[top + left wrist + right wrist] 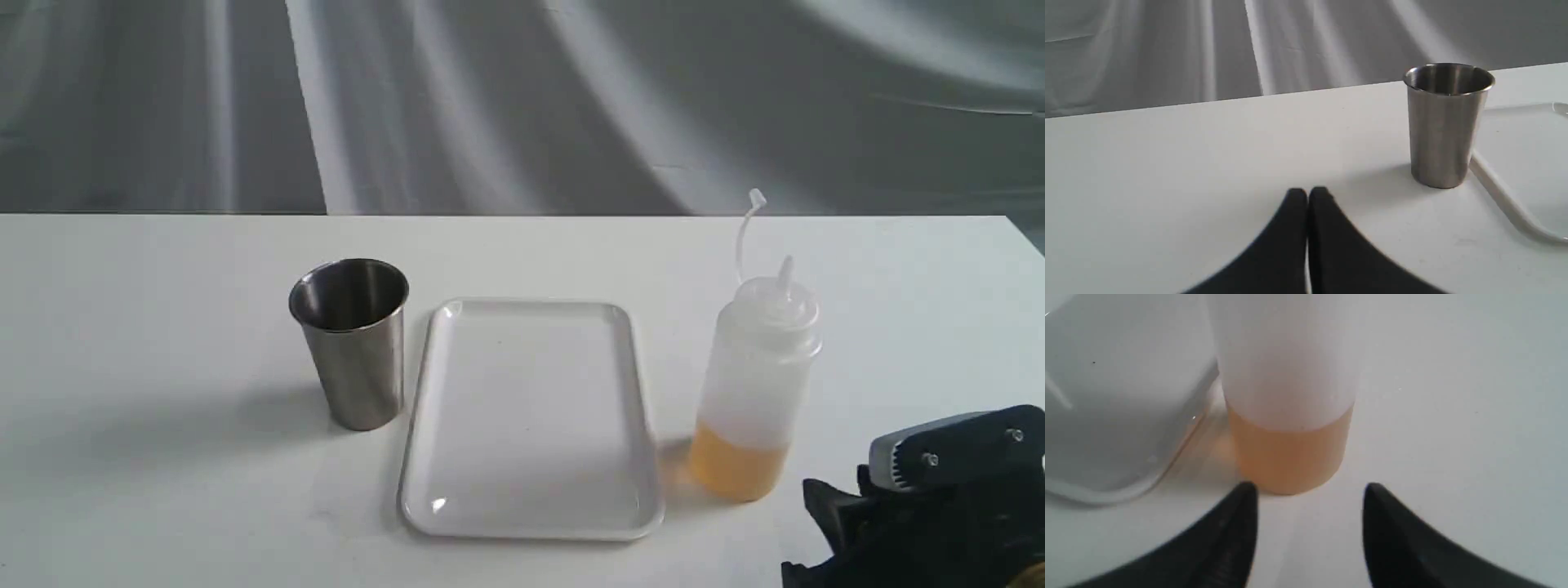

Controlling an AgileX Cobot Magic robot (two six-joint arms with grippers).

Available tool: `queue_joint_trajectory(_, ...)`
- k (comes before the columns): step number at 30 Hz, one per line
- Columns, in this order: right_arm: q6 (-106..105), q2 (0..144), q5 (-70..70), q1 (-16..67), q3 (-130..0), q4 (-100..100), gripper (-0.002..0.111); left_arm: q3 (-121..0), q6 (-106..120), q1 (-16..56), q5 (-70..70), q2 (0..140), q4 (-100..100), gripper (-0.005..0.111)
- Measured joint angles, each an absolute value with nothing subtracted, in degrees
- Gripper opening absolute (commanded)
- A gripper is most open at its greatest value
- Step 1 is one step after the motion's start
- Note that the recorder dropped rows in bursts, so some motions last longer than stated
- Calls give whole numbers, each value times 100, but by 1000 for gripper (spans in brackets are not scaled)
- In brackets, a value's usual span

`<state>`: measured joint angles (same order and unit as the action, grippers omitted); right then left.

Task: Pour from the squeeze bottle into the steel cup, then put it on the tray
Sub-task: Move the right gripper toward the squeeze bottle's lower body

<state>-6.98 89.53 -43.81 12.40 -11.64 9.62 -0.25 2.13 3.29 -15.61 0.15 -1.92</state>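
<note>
Right end effector (1310, 489) spread before squeeze bottle (755, 384), upright, nozzle skyward; left end effector (1308, 192) closed, empty.

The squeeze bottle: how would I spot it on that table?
Find the white table, then the flat white tray on it. The squeeze bottle stands just right of the tray. Unlike the shiny steel cup on the tray's left, it is cloudy plastic with orange liquid inside.

The left gripper (1307, 191) ends in two matte black fingers (1290, 228) tapering to rounded tips. The right gripper (1310, 490) has the same curved black fingers (1404, 539), slightly glossy. By the near right corner of the tabletop (163, 343), its black housing (914, 531) carries a grey plate (939, 443) with a toothed edge and what look like two small screws (930, 460).
</note>
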Motion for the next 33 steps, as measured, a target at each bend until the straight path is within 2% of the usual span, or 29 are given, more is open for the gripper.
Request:
queue_joint_trajectory(3, -698, 8953, -4389, 1239, -1164, 852, 77, -26, 213, 329, -1561, 15, -192, 0)
queue_joint_trajectory(6, -710, 8953, -4389, 1239, -1164, 756, 85, -26, 213, 329, -1561, 15, -192, 0)
queue_joint_trajectory(20, -689, 8965, -4554, 1239, -1202, 745, 85, -26, 213, 329, -1561, 15, -192, 0)
queue_joint_trajectory(33, -689, 9019, -4228, 1239, -1909, 780, 85, -26, 213, 329, -1561, 15, -192, 0)
